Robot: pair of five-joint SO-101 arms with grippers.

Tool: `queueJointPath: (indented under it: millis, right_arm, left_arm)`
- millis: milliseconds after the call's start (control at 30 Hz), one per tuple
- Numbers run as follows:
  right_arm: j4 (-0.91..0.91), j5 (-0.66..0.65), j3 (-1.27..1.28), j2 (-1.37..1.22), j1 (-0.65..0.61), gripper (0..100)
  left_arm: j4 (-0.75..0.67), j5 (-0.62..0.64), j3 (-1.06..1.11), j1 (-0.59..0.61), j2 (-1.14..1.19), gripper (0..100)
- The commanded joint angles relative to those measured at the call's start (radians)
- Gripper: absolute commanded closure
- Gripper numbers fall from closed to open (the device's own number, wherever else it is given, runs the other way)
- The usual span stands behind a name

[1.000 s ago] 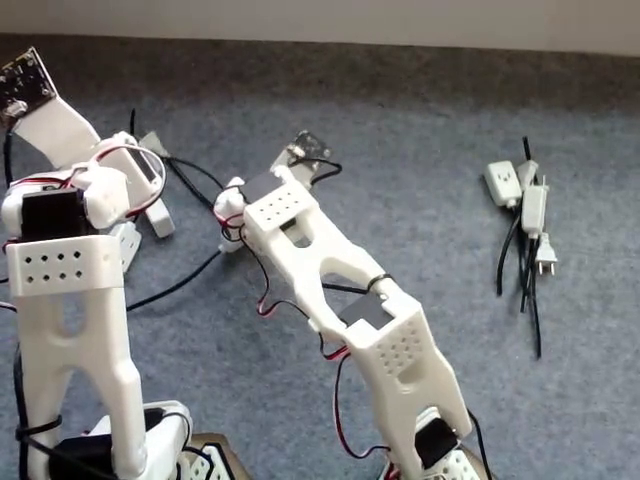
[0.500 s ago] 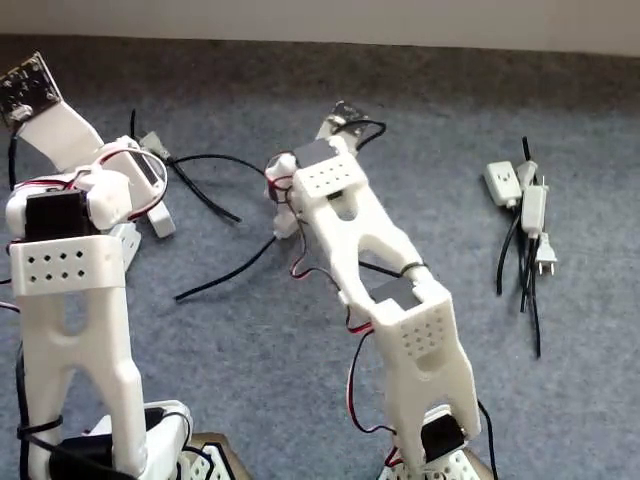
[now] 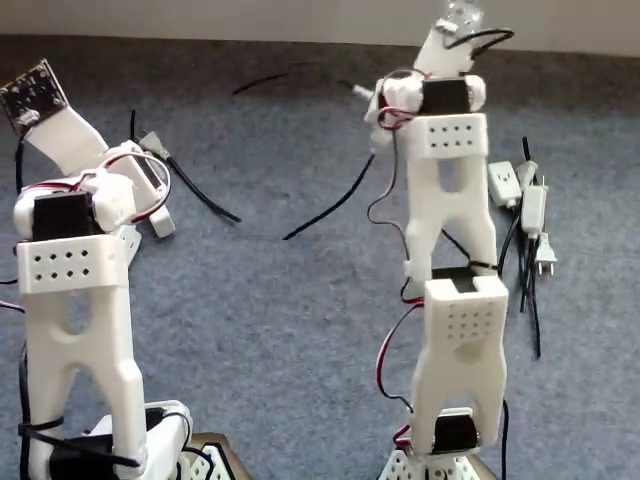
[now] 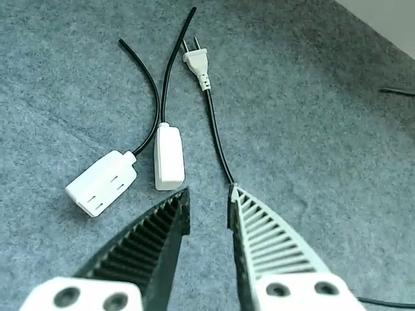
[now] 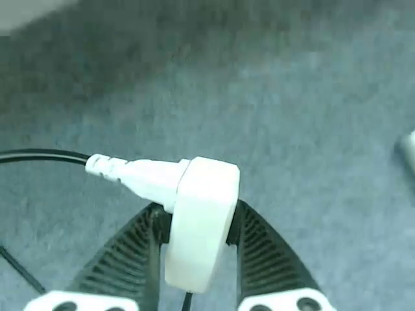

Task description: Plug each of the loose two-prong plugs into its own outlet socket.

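My right gripper [image 5: 194, 214] is shut on a white outlet socket with a two-prong plug [image 5: 201, 214] in it, whose black cable [image 3: 330, 205] hangs down to the carpet. In the high view this gripper [image 3: 378, 108] is held up over the far middle of the carpet. My left gripper [image 4: 207, 199] hovers open, with nothing between its jaws, over a white outlet socket [image 4: 101, 184], a second white connector body [image 4: 168, 157] and a loose two-prong plug [image 4: 196, 62] on a black cord. At the right lie another outlet socket [image 3: 503, 183] and a two-prong plug [image 3: 545, 256].
Grey carpet [image 3: 260, 330] covers the whole work area, with a pale wall strip at the far edge. Black cords trail from the left arm [image 3: 70, 260] towards the middle. The right-hand cluster's cords [image 3: 528, 300] run toward the near side, beside the right arm [image 3: 455, 260].
The right arm has swung from the left-middle to the far right-middle and risen, carrying the socket with the plug in it and dragging its black cable along. The left arm has stayed put.
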State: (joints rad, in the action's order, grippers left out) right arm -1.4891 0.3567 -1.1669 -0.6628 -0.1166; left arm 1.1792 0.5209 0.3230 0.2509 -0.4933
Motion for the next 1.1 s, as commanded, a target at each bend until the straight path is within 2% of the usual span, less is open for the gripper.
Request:
queueJointPath:
  millis: [0,200,367,600,733,900,1067]
  right_arm:
    - [0.185,-0.135,-0.053,-0.005,0.061,99.0]
    - [0.575,-0.393,0.015,-0.183,0.074,98.9]
    - [0.754,-0.408,-0.008,-0.338,0.077,97.1]
    - [0.987,-0.407,-0.022,-0.518,0.081,77.0]
    - [1.021,-0.407,-0.059,-0.549,0.082,68.7]
    - [1.007,-0.411,-0.163,-0.545,0.088,62.6]
    - [0.843,-0.468,-0.414,-0.545,0.160,62.6]
  left_arm:
    - [-0.068,0.005,0.021,-0.016,-0.031,88]
    - [-0.104,0.005,0.051,-0.018,-0.031,88]
    - [-0.100,0.005,0.053,-0.061,-0.031,88]
    - [-0.123,0.005,0.085,-0.108,-0.031,88]
    - [-0.183,0.005,0.134,-0.110,-0.031,88]
    - [-0.338,0.005,0.248,-0.110,-0.031,88]
    - [-0.488,0.005,0.351,-0.111,-0.031,88]
